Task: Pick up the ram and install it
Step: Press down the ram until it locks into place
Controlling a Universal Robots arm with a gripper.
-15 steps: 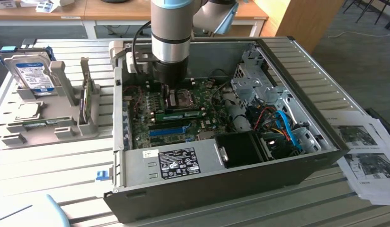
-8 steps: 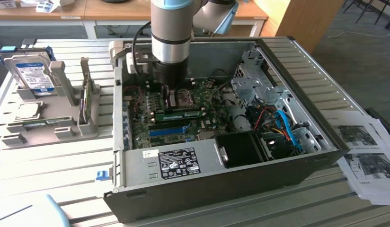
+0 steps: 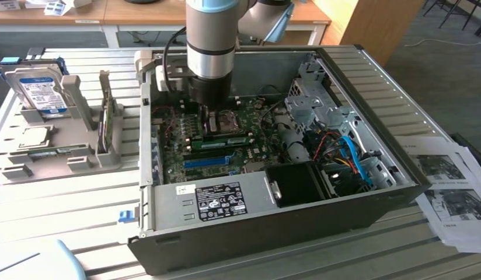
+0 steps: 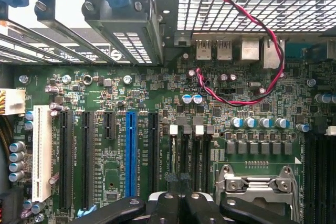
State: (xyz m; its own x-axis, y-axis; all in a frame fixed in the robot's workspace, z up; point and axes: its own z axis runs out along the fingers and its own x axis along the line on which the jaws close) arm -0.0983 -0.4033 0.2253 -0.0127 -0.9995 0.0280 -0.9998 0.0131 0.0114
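The ram (image 3: 229, 141), a thin green stick with dark chips, stands on edge along the motherboard's memory slots inside the open computer case. My gripper (image 3: 219, 125) reaches straight down into the case, and its fingertips meet the stick's upper edge near its middle. In the wrist view the gripper (image 4: 181, 203) is shut, its black fingers (image 4: 165, 205) pressed together over the black memory slots (image 4: 191, 153). There the stick is partly hidden by the fingers. The bright blue slot (image 3: 205, 161) lies just beside the ram, also seen in the wrist view as the blue slot (image 4: 130, 153).
The case walls (image 3: 380, 87) and drive cage (image 3: 314, 102) close in around the arm. A metal processor socket (image 4: 257, 184) sits beside the memory slots, and a red-black cable (image 4: 247, 98) loops over the board. A grey fixture holds a hard drive (image 3: 39, 90) at the exterior view's left. Papers (image 3: 450, 186) lie at its right.
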